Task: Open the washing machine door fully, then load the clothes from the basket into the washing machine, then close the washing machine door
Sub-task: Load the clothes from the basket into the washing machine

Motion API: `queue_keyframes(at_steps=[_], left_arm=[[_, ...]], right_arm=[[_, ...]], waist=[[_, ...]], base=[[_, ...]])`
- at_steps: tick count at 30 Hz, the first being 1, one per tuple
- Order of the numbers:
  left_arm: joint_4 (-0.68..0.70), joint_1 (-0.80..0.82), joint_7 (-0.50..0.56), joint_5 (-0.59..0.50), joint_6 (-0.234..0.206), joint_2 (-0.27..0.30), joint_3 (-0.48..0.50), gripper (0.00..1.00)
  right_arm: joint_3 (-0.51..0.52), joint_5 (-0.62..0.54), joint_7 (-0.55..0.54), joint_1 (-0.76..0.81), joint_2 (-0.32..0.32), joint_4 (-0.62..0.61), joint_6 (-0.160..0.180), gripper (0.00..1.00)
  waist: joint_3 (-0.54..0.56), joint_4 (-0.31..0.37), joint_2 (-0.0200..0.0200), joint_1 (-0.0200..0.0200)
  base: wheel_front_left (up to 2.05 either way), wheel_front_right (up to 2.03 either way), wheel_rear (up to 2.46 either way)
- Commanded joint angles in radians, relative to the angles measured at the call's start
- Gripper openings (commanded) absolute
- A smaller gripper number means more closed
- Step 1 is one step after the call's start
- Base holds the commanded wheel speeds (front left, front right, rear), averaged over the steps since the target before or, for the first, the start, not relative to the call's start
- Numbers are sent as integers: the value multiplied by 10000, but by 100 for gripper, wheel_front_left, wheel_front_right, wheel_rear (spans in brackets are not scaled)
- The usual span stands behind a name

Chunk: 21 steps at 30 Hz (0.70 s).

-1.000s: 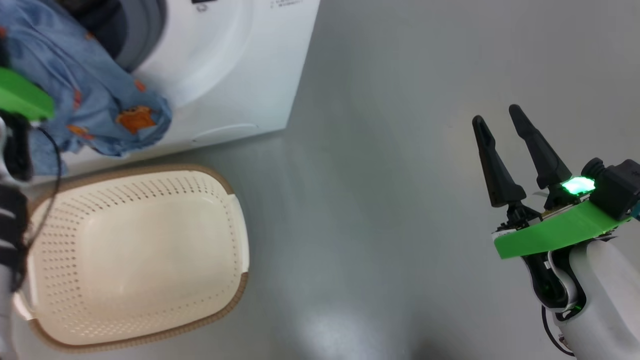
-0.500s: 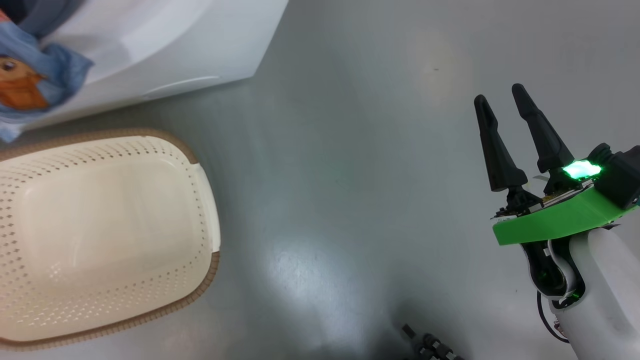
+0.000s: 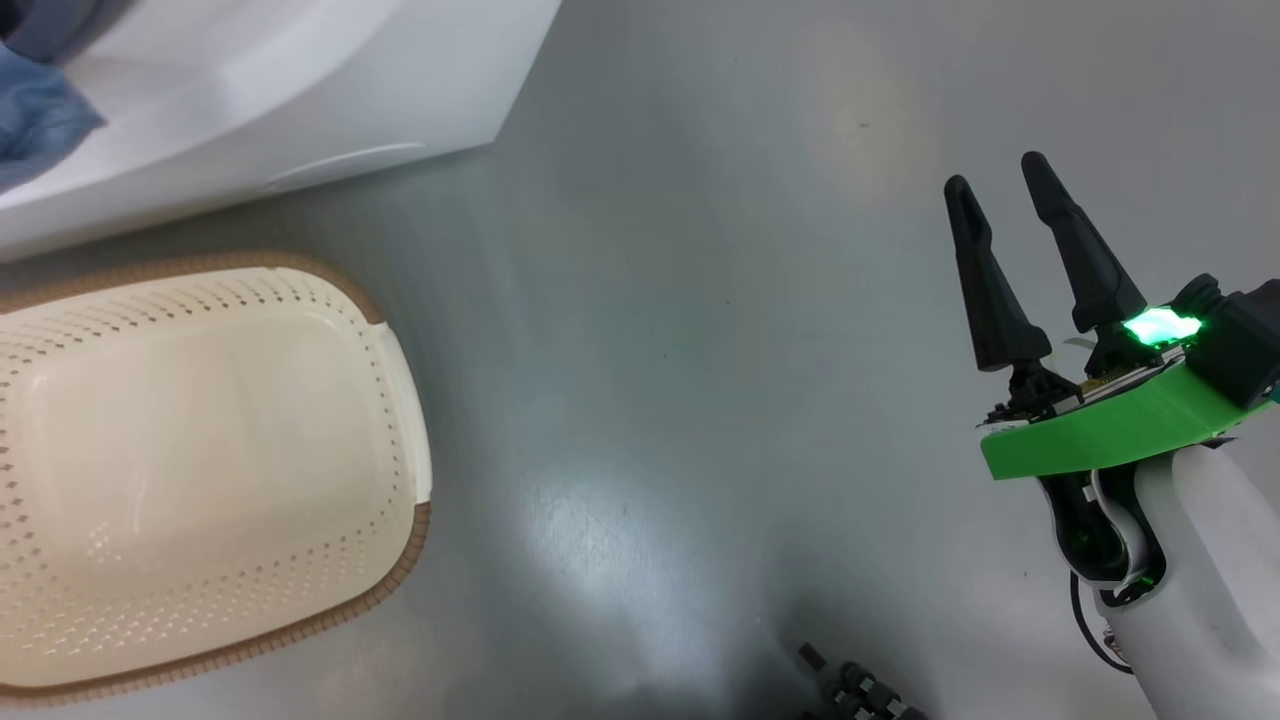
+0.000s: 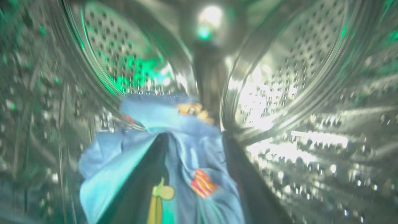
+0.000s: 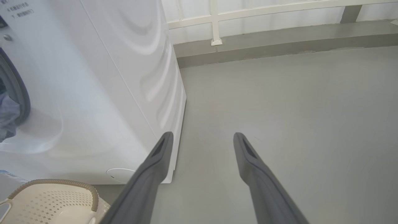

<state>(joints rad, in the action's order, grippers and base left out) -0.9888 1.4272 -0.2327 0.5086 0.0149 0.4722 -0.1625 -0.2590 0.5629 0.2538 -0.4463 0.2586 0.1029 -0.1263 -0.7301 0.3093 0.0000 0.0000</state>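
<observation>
Now watch: left end effector (image 4: 194, 137) apart, clothes (image 4: 102, 174) draped between fingers (image 4: 136, 186); your pull-back could drag them from drum (image 4: 295, 93).

floor (image 3: 720, 300): smooth grey, glossy | glare (image 3: 600, 540): 1 pale blurred patch on the floor | ledge (image 5: 279, 40): raised grey strip along the floor's far edge | wall (image 5: 264, 23): white, above the ledge | rail (image 5: 264, 11): 1 white horizontal bar meeting 1 upright post (image 5: 213, 12) | foot (image 5: 215, 41): small, white, on the ledge
</observation>
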Motion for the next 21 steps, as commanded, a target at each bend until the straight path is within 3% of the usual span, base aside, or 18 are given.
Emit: queue_keyframes(at_steps=[1,9,21], left_arm=[[5,-39,217,-3,96,396,-12,100],[-1483,-64,1341,193,565,94,-305,100],[-1897,-1798,-37,505,1035,-430,-428,100]], right_arm=[[-154,-53,80,244,138,-162,-44,100],[-248,-24,80,252,135,-17,-44,100],[-488,66,80,356,273,262,-44,100]], waist=[[110,-38,0,0],[793,-153,0,0],[2563,-577,0,0]], base=[[0,0,0],[0,0,0],[0,0,0]])
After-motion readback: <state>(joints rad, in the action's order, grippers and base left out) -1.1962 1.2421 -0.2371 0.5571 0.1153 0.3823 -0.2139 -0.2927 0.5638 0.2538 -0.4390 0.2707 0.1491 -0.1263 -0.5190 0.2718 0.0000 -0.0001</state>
